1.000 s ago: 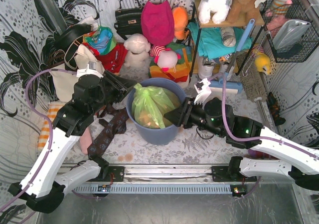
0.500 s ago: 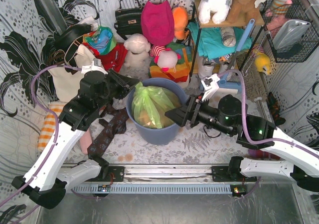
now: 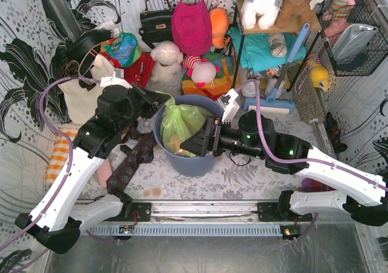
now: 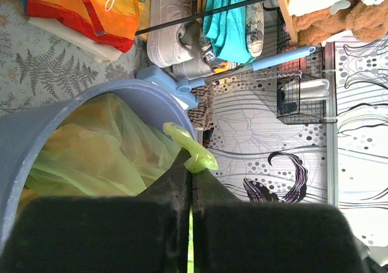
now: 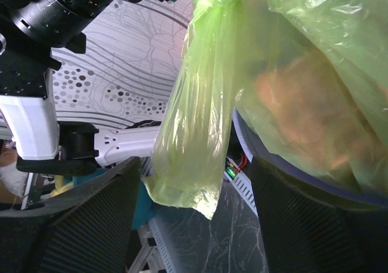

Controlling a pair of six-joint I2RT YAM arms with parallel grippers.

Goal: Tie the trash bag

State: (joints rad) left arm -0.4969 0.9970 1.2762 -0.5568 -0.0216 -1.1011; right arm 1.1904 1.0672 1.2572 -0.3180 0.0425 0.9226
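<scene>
Task thing: the thin lime-green plastic trash bag (image 3: pixel 182 122) sits in the round blue-grey plastic bin (image 3: pixel 195 164) on the worktop (image 3: pixel 242 173), between the two tools. Orange-brown paper shows through it.
Left tool: the left tool (image 4: pixel 191 177) is closed and pinches one twisted ear of the bag. The tip of the ear sticks out just beyond the fingertips.
Right tool: the right tool (image 5: pixel 195 215) is spread wide and holds nothing. A second loose flap of the bag hangs between its fingers (image 5: pixel 73 224).
Step in hand, as I judge: to catch this second flap.
How to do it well: close around the flap where the plastic is gathered, firmly, while the left pinch gives no slack, so the thin film does not slip or tear.
Only the right wrist view: the flap hangs free in the gap.
Only the left wrist view: green plastic really lies between the closed fingers.
Top view: both arms meet over the bin, but the grips are too small to judge there.
</scene>
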